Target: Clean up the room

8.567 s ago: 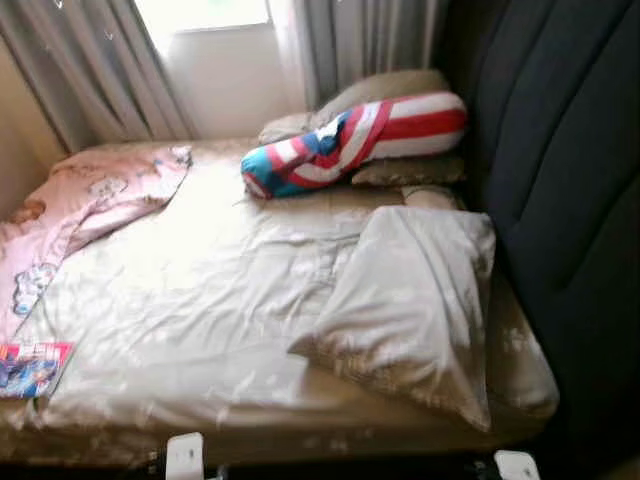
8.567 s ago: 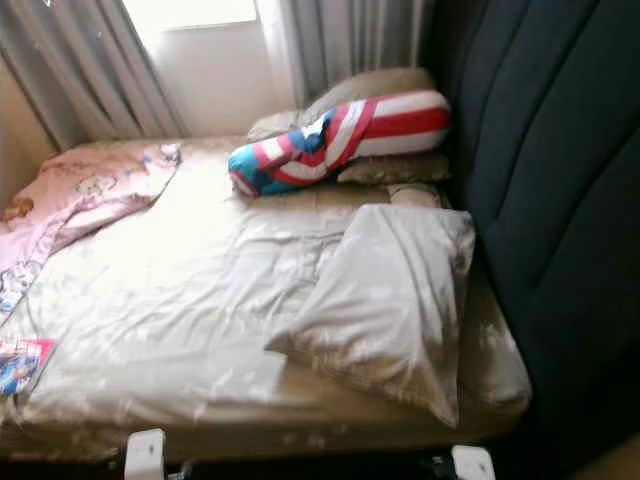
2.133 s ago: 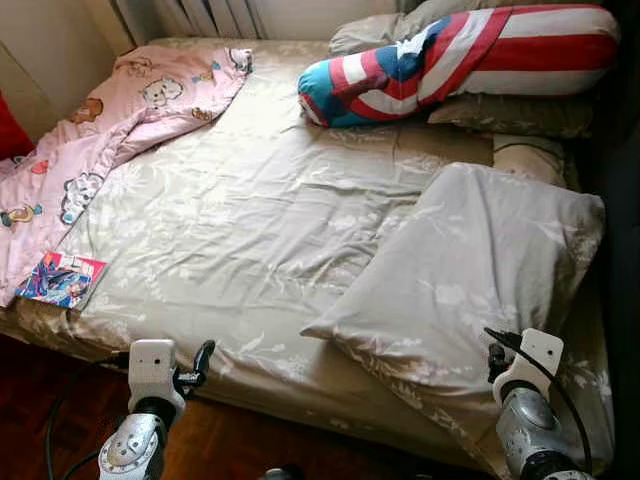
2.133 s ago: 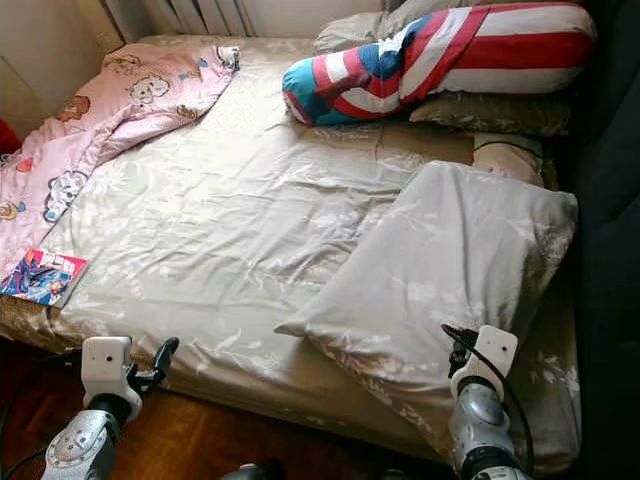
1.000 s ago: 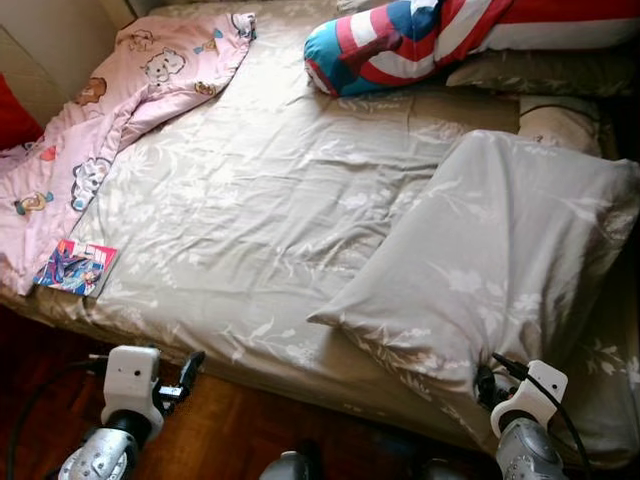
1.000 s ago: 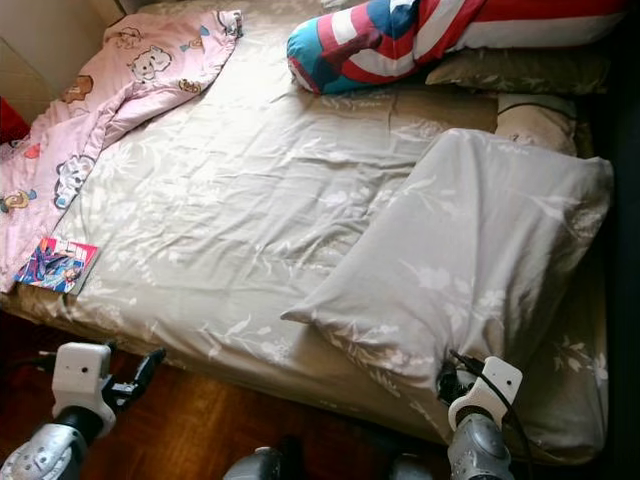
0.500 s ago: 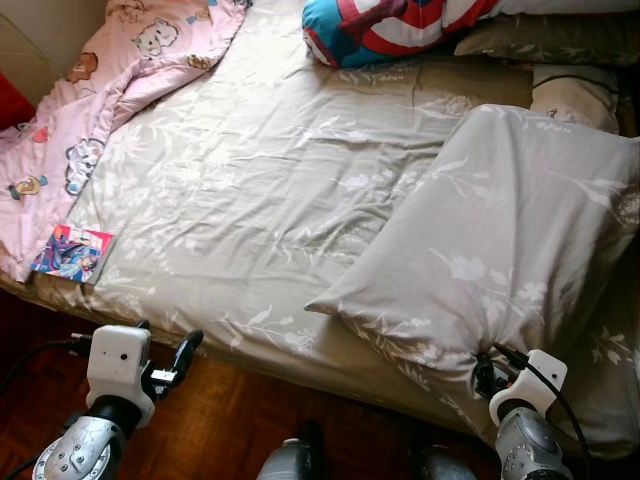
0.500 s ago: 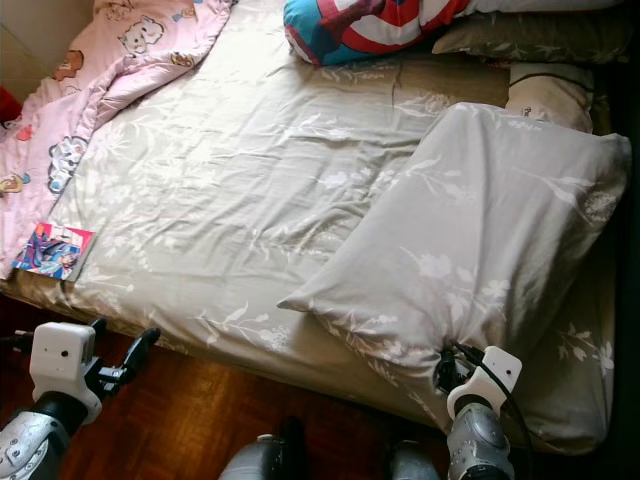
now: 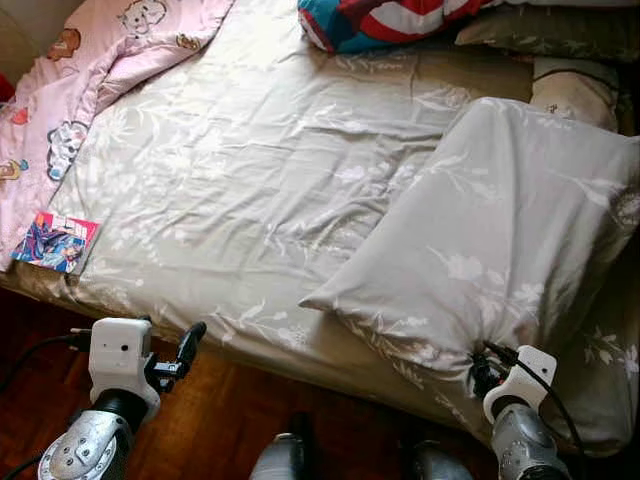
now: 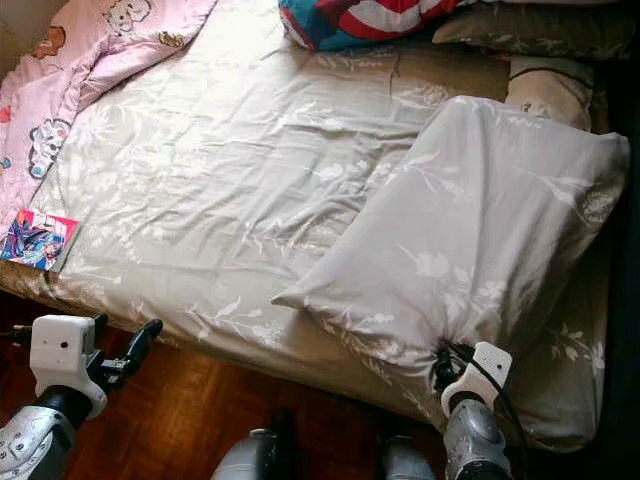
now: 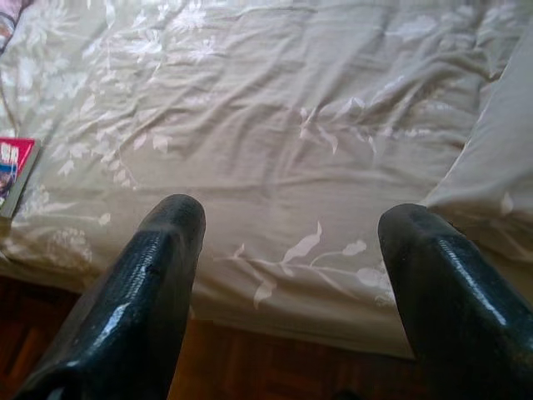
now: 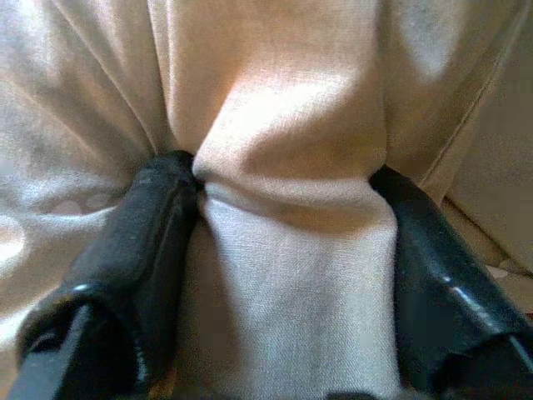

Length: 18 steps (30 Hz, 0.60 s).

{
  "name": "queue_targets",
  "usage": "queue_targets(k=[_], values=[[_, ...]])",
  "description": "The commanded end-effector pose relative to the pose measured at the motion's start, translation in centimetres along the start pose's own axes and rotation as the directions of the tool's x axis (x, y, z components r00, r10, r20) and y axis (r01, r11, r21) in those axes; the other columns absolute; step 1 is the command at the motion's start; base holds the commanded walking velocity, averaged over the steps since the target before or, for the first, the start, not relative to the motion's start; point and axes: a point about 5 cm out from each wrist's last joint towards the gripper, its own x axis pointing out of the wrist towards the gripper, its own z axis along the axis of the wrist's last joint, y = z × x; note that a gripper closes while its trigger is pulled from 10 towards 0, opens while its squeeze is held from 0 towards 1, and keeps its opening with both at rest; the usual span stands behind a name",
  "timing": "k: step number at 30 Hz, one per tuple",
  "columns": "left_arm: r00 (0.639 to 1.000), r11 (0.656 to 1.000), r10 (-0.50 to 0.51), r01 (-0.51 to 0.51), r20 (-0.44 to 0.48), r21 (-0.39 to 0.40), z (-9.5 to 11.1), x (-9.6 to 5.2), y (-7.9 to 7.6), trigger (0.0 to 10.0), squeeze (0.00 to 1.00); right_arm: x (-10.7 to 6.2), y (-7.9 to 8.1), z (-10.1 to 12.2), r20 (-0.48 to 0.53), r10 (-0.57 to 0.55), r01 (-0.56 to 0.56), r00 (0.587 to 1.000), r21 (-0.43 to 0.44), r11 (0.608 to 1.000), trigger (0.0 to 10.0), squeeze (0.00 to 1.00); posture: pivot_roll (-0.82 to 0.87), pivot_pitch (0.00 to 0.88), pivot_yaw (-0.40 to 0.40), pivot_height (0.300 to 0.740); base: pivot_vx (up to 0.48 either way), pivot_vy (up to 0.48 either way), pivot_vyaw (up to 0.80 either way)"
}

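**Q:** What has changed in the last moments?

**Me:** I've leaned in over the bed (image 9: 250, 180), and my right gripper (image 12: 283, 225) has gone from hanging below the pillow (image 9: 500, 240) to closing in on its near edge. In the right wrist view a thick fold of the pillowcase is bunched between my two fingers (image 12: 146, 242), which press it from both sides, so they're narrowed onto the cloth rather than fully shut.

**Q:** And the pillow itself?

**Me:** It lies skewed across the right side of the bed, its near corner just at the mattress edge and the far end towards the headboard. It hasn't visibly shifted yet.

**Q:** Your other arm?

**Me:** My left gripper (image 9: 183, 352) hangs spread wide and empty over the wooden floor (image 9: 210, 420), just short of the bed's near edge.

**Q:** What does that mean for tidying?

**Me:** I judge the grasp is made, so lifting the pillow back to the head of the bed comes next. The magazine (image 9: 55, 243) at the near left and the pink blanket (image 9: 70, 90) at the far left are untouched.
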Motion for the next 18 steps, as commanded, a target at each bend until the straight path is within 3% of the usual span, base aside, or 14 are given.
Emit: queue_targets(k=[1,18], values=[[0.999,0.999,0.029,-0.029,-0.040,-0.014,-0.50,-0.61,0.63,10.0,0.00,-1.22,0.51,-4.50,-0.180,0.018,-0.022,0.984,-0.016,1.000,0.0,0.00,0.21,0.490,0.246,0.740,0.000,0.000,0.00],[0.999,1.000,0.021,-0.022,-0.042,-0.018,-0.34,-0.13,0.64,10.0,0.00,-1.32,0.81,-4.76,-0.179,0.020,-0.023,0.984,-0.017,1.000,0.0,0.00,0.20,0.483,0.254,0.740,0.000,0.000,0.00]])
